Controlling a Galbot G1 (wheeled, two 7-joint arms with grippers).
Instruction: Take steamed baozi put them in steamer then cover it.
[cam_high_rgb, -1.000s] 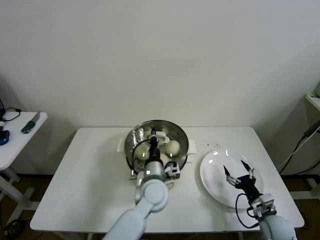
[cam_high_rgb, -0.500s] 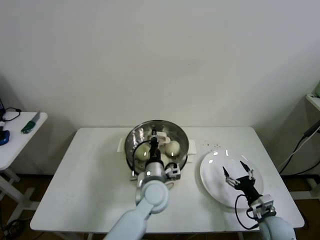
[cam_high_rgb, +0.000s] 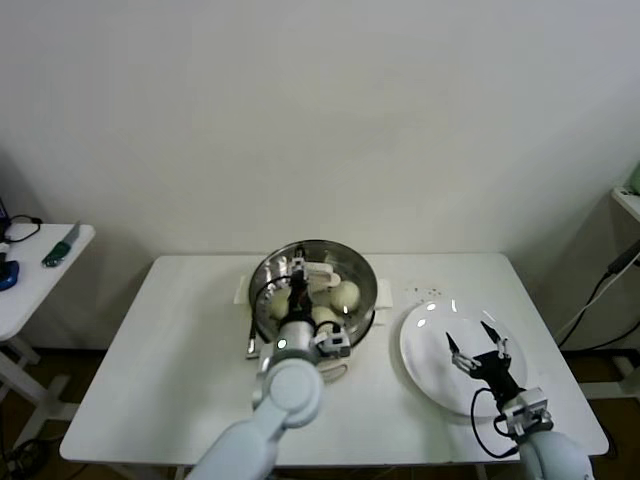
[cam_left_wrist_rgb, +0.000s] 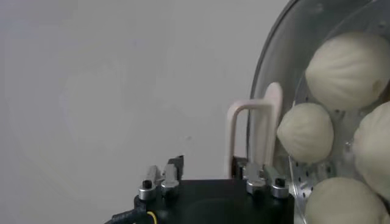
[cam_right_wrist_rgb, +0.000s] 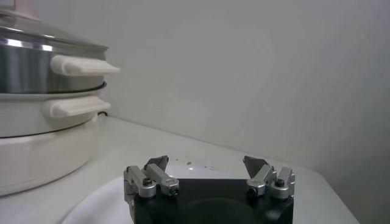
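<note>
While your right gripper (cam_high_rgb: 476, 352) hovers spread apart over one white plate (cam_high_rgb: 425, 345), your left gripper (cam_high_rgb: 298, 275) stands parted above the steamer (cam_high_rgb: 362, 270) mid-desk (cam_high_rgb: 180, 340), where you can count four steamed baozi (cam_left_wrist_rgb: 305, 132) through its glass lid (cam_left_wrist_rgb: 286, 49).

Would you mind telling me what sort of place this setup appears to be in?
Probably a lab or test room staged as a kitchen task, not a real kitchen: a plain white table against a bare wall, holding just a steamer with baozi and a plate, with a side table carrying small items.
</note>
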